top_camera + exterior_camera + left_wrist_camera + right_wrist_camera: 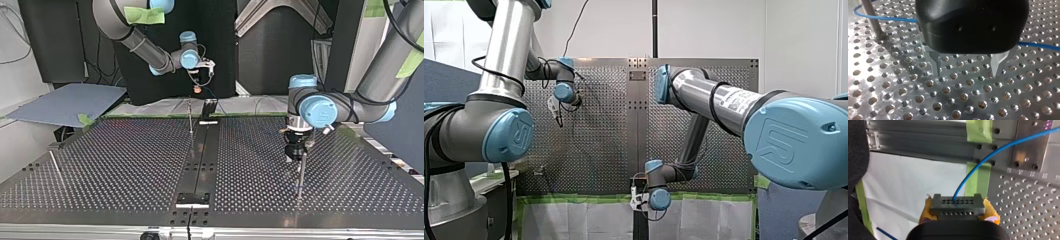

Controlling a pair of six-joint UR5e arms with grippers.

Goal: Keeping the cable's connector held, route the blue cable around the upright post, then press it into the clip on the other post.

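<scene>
Grey metal connector block, two rows of small holes: clamped between the yellow pads of my right hand, closest to the right wrist camera.

Thin blue cable: leaves the connector's upper row of holes and arcs away ahead of the hand, over a strip of green tape and the edge of the perforated metal surface. In the left wrist view it passes a slim upright metal post and goes out of sight behind my left hand, showing again on the far side. Whether it touches the post cannot be told.

Left hand, black body, metal fingers: spread apart, nothing between them, tips just above the surface.

Positions, top view: right hand at upper centre of the frame, beyond the surface's far edge; left hand right of centre, over the surface. The two are well apart.
</scene>
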